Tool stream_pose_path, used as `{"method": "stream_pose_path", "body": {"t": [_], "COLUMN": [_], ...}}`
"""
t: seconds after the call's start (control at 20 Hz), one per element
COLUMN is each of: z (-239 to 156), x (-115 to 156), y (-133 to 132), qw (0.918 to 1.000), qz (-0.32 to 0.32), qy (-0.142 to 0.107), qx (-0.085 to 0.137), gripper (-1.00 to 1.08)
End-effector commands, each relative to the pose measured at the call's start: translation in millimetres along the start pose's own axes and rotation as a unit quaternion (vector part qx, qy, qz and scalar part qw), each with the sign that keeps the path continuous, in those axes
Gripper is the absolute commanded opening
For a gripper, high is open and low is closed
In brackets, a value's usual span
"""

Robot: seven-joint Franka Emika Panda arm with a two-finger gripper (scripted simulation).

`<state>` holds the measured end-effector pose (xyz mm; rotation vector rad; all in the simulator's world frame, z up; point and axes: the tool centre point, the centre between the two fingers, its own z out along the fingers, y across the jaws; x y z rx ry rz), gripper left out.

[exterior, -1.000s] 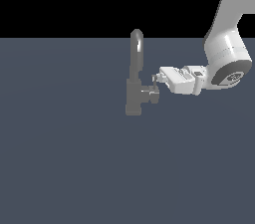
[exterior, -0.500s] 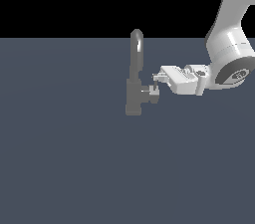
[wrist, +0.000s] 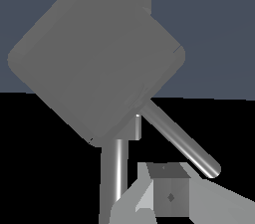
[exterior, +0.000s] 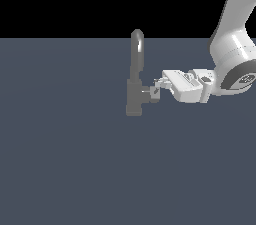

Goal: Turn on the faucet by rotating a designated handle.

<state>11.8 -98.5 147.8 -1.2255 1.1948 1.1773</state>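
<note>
Faucet (exterior: 135, 86) upright on grey surface (exterior: 65, 169) | pincer (exterior: 158, 88) touching handle (exterior: 151, 93) from the exterior view's right | grip unclear.

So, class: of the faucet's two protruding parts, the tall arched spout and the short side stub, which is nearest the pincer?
The handle, the short stub on the faucet body's side. The pincer is right at its tip, while the spout arches well above it.

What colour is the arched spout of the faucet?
The spout is plain grey with a metallic sheen, the same as the faucet body; the exterior view shows it best.
</note>
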Motion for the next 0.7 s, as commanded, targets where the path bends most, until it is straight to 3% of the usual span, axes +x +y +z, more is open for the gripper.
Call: {"method": "stream_pose_path", "body": {"t": [0.0, 0.1, 0.65], "z": [-0.4, -0.1, 0.0], "x": [18.5, 3.2, 72.6], "y": [19.8, 6.3, 36.1], "qw": [0.9998, 1.0000, 0.9998], "qz": [0.017, 0.001, 0.017], "qy": [-0.004, -0.001, -0.004], "qx": [-0.001, -0.001, -0.002], "gripper": [-1.00, -1.00, -1.00]}}
